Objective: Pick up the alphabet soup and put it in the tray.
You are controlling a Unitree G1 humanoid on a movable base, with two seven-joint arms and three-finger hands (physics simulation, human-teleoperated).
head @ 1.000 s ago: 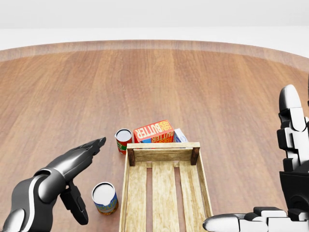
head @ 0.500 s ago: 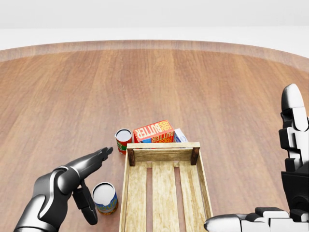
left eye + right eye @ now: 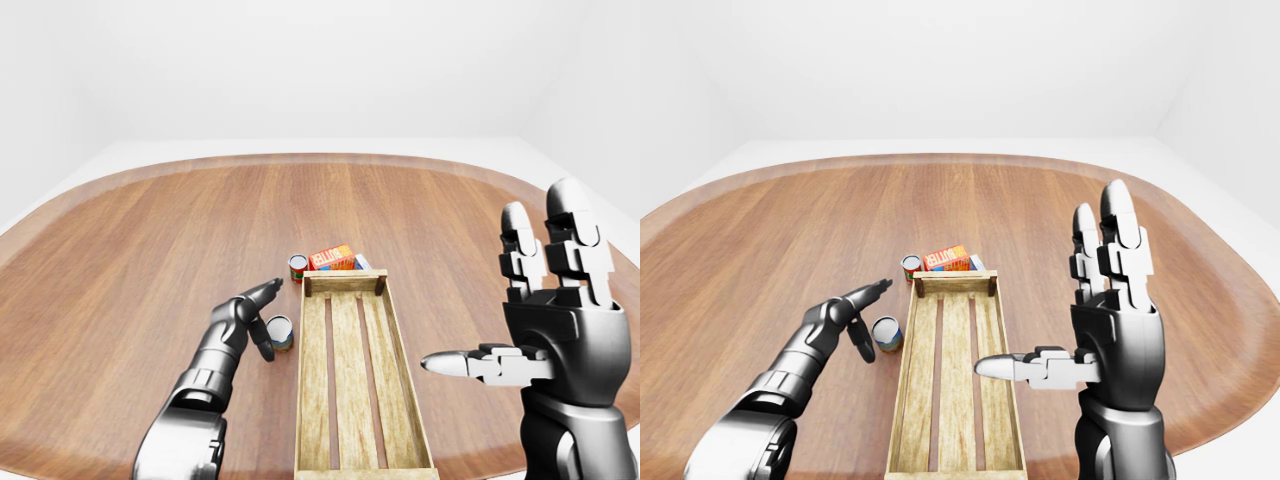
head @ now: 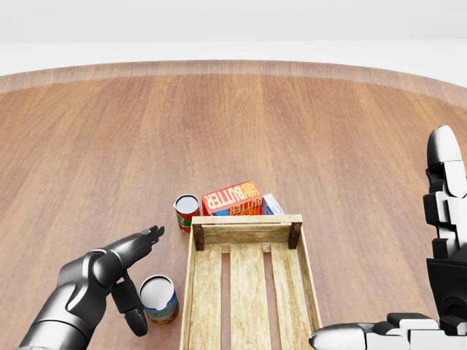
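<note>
A can with a blue and yellow label, which I take for the alphabet soup [image 4: 159, 297], stands upright on the wooden table just left of the wooden slatted tray [image 4: 250, 284]. My left hand [image 4: 148, 281] is open right beside the can on its left, with the thumb [image 4: 134, 313] close to its side and the fingers [image 4: 146, 238] stretched past it above. I cannot tell whether it touches the can. My right hand [image 3: 500, 300] is open and empty, raised to the right of the tray.
A second can with a red label [image 4: 187, 211] stands at the tray's top left corner. A red and orange butter box [image 4: 232, 198] lies against the tray's top end, with a blue and white box [image 4: 272, 205] just to the right of it. The round table's edge [image 4: 233, 67] curves across the top.
My left hand has drawn down and in toward the blue and yellow can, its thumb now close beside it. The right hand has barely moved. The cans and tray are still.
</note>
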